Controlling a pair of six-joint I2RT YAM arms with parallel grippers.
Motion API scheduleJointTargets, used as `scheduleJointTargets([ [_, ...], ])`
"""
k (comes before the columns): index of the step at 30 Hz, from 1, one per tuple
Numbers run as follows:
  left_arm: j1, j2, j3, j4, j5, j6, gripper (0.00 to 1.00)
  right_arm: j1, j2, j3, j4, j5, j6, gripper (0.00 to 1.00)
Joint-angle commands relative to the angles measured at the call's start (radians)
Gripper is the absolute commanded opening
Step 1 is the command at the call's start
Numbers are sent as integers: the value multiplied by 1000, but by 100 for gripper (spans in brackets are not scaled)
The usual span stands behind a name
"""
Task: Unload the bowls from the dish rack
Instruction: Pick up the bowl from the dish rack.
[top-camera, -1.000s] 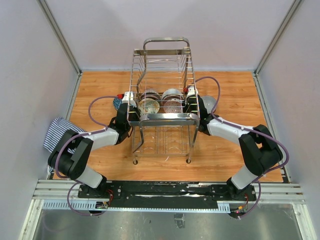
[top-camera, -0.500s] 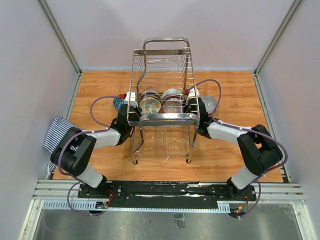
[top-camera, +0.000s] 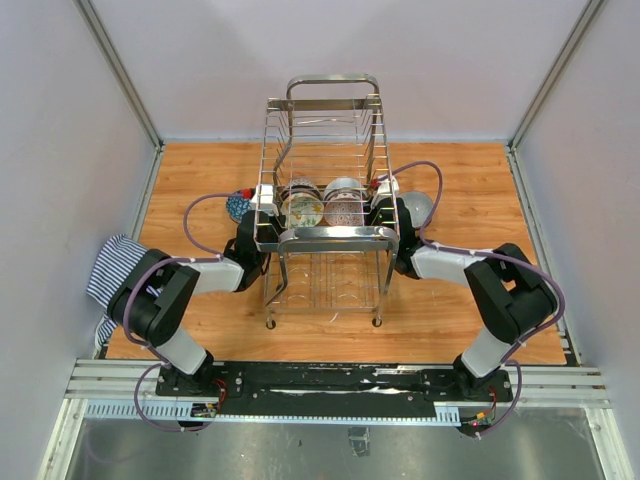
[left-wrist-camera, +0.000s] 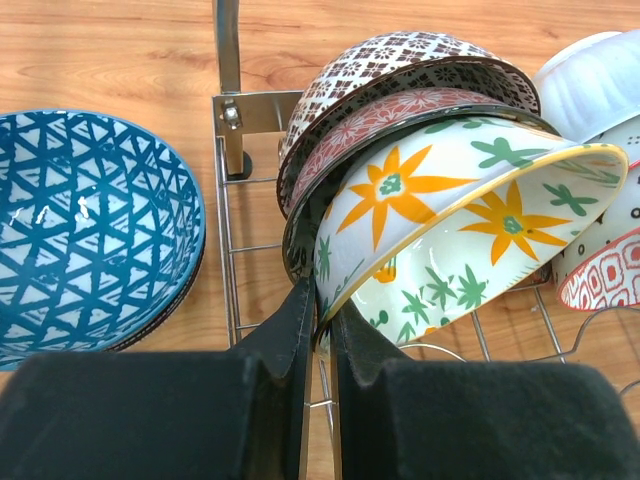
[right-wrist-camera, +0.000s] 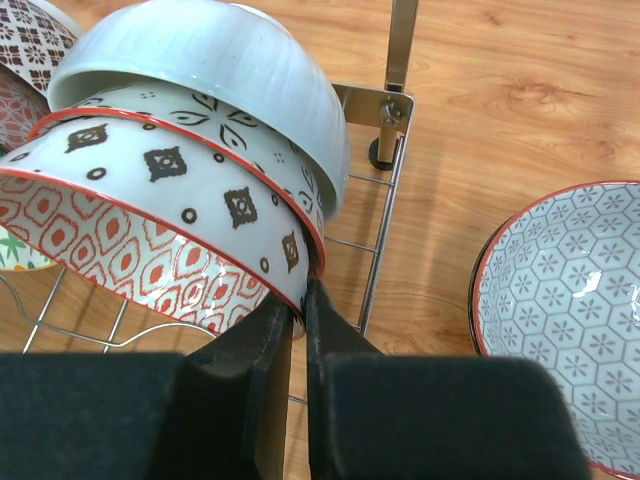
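Wrist views, left pincer (left-wrist-camera: 318, 303) gripping flowered bowl (left-wrist-camera: 450, 225), right pincer (right-wrist-camera: 300, 302) gripping red-rimmed bowl (right-wrist-camera: 130, 225)

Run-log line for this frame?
phase: grasping in chrome wire dish rack | left gripper: shut on orange-flower cream bowl rim | right gripper: shut on red-lattice white bowl rim | on table: blue-triangle bowl, hexagon-pattern bowl

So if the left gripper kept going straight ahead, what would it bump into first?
The left gripper is pinching the rim of the flowery bowl, so that comes first. Pushing on would probably press it into the pink-patterned bowl stacked right behind it in the dish rack.
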Motion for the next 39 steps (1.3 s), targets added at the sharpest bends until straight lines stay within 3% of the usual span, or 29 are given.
scheduleJointTargets([
  [1,-13,6,-2,167,1,13,0,16,19,-20,185,29,-2,1],
  [6,-16,14,-13,201,-16,29,1,16,45,-52,285,39,-4,1],
  [23,-39,31,-64,385,-50,78,0,15,56,-81,361,31,-7,1],
  [39,-42,20,-75,417,-41,79,0,15,27,-105,397,28,-14,1],
])
